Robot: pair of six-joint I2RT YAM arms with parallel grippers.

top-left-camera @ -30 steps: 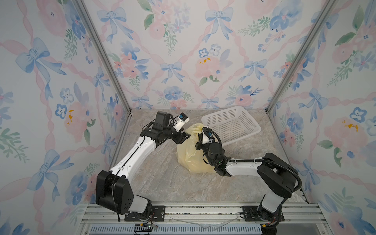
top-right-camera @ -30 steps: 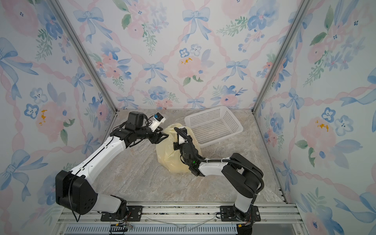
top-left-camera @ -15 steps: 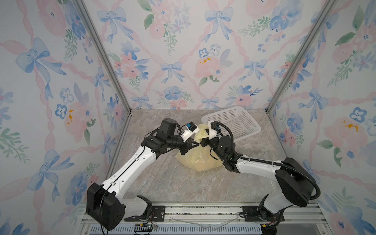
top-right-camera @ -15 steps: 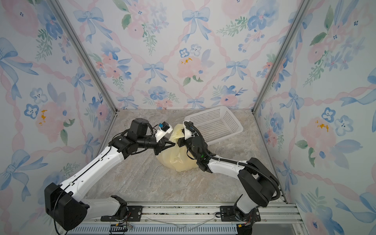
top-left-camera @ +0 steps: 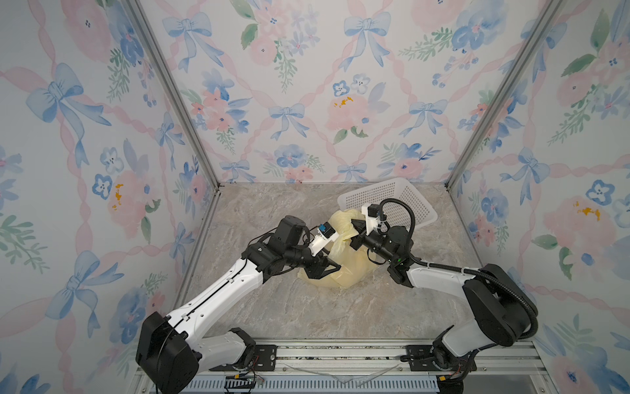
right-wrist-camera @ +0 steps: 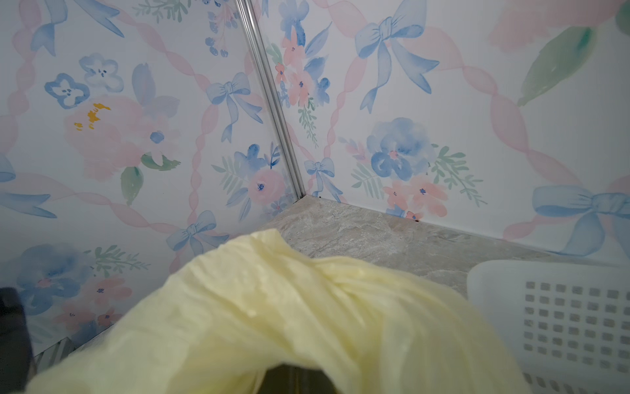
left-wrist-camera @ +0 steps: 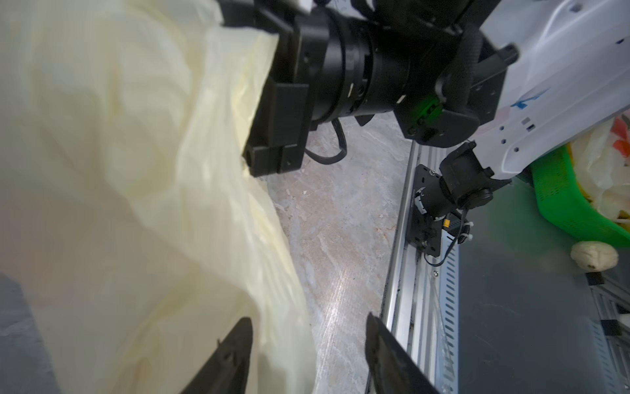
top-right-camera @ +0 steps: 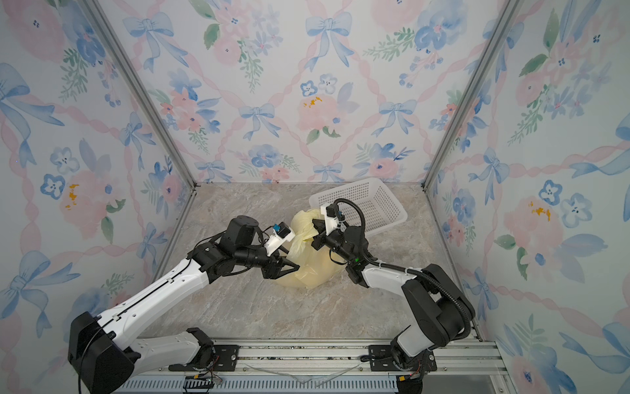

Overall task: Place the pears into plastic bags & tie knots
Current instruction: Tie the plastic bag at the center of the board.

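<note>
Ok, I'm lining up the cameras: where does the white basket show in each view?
Top view: white basket at the back right of the table, behind the pale-yellow bag.
Top view: the same spot.
Left wrist: not in it.
Right wrist: in it, just past the bag, cut by the frame edge.
Shared landmark: the pale-yellow bag, in all four.

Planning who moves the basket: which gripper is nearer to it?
Right. The right gripper pinches the top of the bag close to the near edge of the basket; the left gripper, open, sits at the bag's opposite side, farther away.
</note>
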